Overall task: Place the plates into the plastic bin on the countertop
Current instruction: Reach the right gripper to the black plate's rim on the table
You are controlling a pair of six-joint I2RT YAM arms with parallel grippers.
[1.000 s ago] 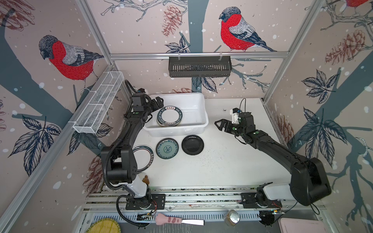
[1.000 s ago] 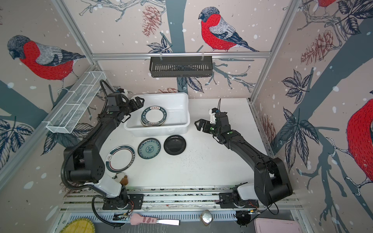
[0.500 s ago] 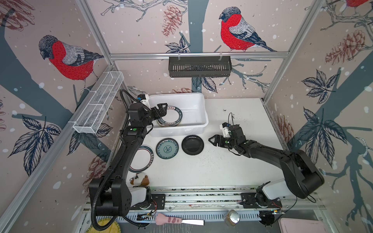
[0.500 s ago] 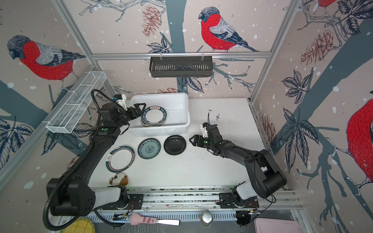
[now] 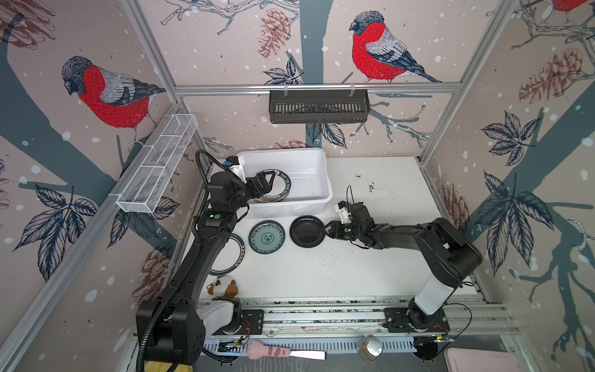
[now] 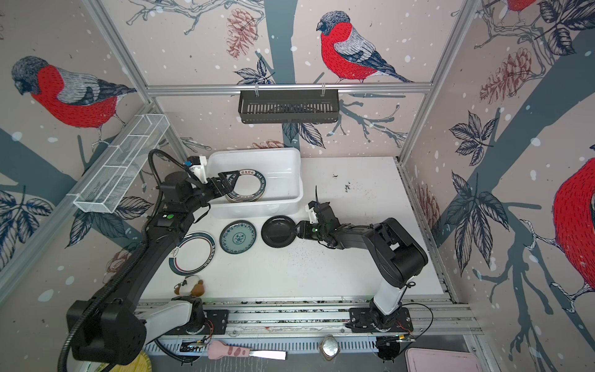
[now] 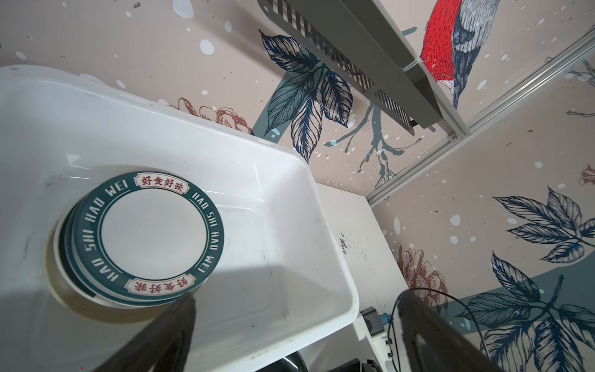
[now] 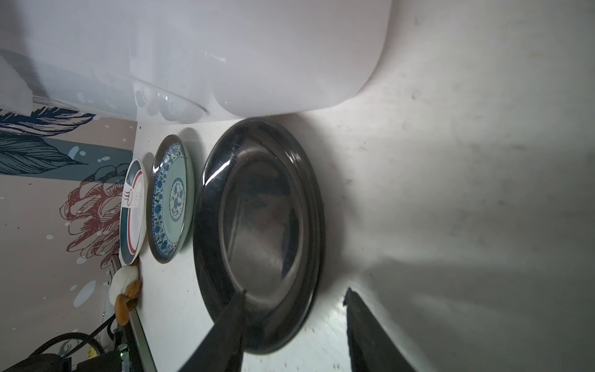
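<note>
Now, your right gripper (image 5: 325, 229) straddles rim of black plate (image 5: 306, 232) on countertop (image 5: 370, 267), jaws apart, not clamped. Your left gripper (image 5: 272, 182), jaws spread wide, hangs over lettered plates (image 7: 154, 235) stacked in plastic bin (image 5: 317, 161).

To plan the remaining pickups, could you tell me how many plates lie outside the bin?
3, in a row before the plastic bin: black plate, teal patterned plate, white teal-rimmed plate, partly under the left arm.

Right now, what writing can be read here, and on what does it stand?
"HAO SHI HAO WEI": teal rim of the top plate in the plastic bin.
"好食好味": red, in two cream panels on that rim.
Lettering on the white plate on the countertop: too small to read.
</note>
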